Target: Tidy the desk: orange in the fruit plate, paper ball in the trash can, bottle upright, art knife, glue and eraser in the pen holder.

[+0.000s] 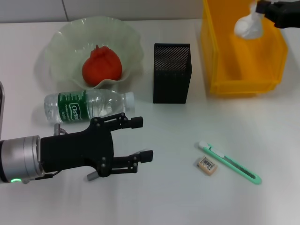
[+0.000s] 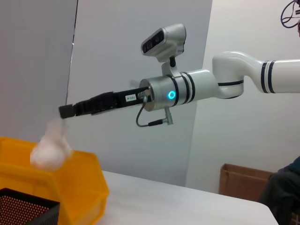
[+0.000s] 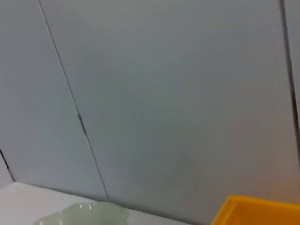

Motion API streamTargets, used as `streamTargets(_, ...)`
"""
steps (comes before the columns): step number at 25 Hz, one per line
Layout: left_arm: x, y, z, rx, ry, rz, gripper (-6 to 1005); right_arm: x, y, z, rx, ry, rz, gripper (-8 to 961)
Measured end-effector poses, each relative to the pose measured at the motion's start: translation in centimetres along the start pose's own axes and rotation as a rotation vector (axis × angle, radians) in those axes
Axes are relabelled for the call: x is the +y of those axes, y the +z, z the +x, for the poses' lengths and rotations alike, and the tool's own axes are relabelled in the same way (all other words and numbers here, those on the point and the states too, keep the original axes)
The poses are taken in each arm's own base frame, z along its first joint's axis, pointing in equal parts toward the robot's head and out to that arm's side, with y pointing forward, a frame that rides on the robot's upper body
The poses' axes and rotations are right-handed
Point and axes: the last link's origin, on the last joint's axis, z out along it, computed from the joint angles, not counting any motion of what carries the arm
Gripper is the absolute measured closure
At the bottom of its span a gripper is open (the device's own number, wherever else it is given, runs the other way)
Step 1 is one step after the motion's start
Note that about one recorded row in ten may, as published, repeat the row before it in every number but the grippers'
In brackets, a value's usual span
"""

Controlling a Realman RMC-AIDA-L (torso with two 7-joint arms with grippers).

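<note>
My right gripper (image 1: pixel 265 11) hangs closed over the yellow trash can (image 1: pixel 220 70). The white paper ball (image 1: pixel 248 26) is blurred just below its fingertips, hanging from them in the left wrist view (image 2: pixel 48 150). The orange (image 1: pixel 101 65) lies in the fruit plate (image 1: pixel 61 42). In front of the plate the bottle (image 1: pixel 86 105) lies on its side. My left gripper (image 1: pixel 145 138) is open just in front of it, holding nothing. The art knife (image 1: pixel 229 164) and the eraser (image 1: pixel 206 166) lie at the front right. The black mesh pen holder (image 1: pixel 172 75) stands mid-table. The glue is hidden.
A small grey stub (image 1: pixel 91 176) pokes out from under my left hand, and I cannot tell what it is. A cardboard box (image 2: pixel 243 178) stands beyond the table's far edge in the left wrist view.
</note>
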Motion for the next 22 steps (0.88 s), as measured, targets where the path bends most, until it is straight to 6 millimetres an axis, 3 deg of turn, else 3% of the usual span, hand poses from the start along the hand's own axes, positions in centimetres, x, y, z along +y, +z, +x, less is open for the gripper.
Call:
streamTargets(5, 0.1, 0.1, 0.0, -0.001, -0.001, -0.003, 214, 0.2, 0.6, 0.1, 0.010, 0.002, -0.011, 932)
streamTargets(13, 0.2, -0.1, -0.1, 0.004, -0.006, -0.001, 215, 0.4, 0.3, 0.3, 0.003, 0.012, -0.026, 726)
streamTargets(22, 0.1, -0.2, 0.3, 0.036, -0.006, 0.014, 215, 4.4, -1.7, 0.0, -0.107, -0.022, -0.308, 605)
